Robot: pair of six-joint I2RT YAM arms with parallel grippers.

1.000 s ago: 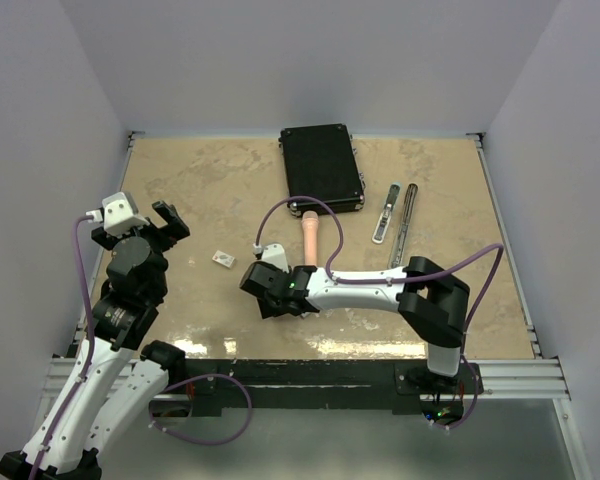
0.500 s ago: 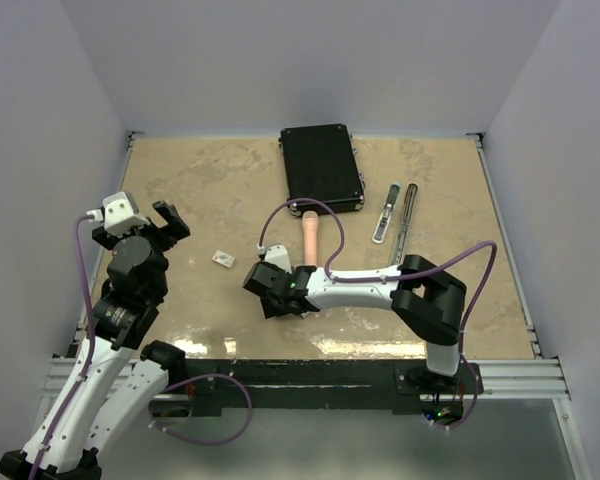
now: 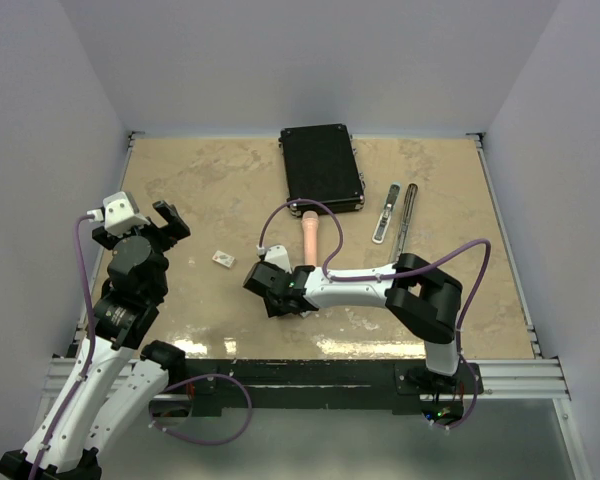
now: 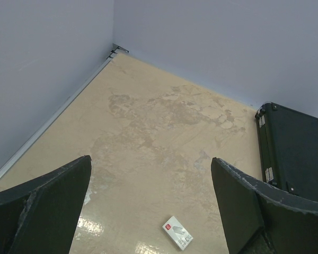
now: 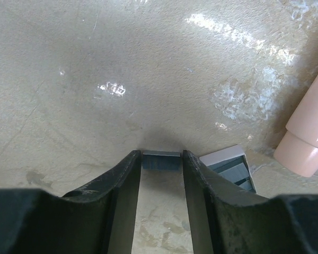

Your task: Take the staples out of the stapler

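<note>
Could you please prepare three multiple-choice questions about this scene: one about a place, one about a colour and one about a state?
1. Where is the grey staple strip?
A) on the table, between the fingers of the right gripper
B) at the table's far edge
C) lifted in the air

2. What colour is the handle-shaped object beside the right gripper?
A) green
B) pink
C) blue

3. In which state is the left gripper?
A) shut tight
B) out of view
C) open, holding nothing

Answers:
1 A: in the right wrist view the strip lies on the table and fills the gap between the fingers.
2 B: it shows pale pink.
3 C: its fingers stand wide apart with nothing held between them.
</note>
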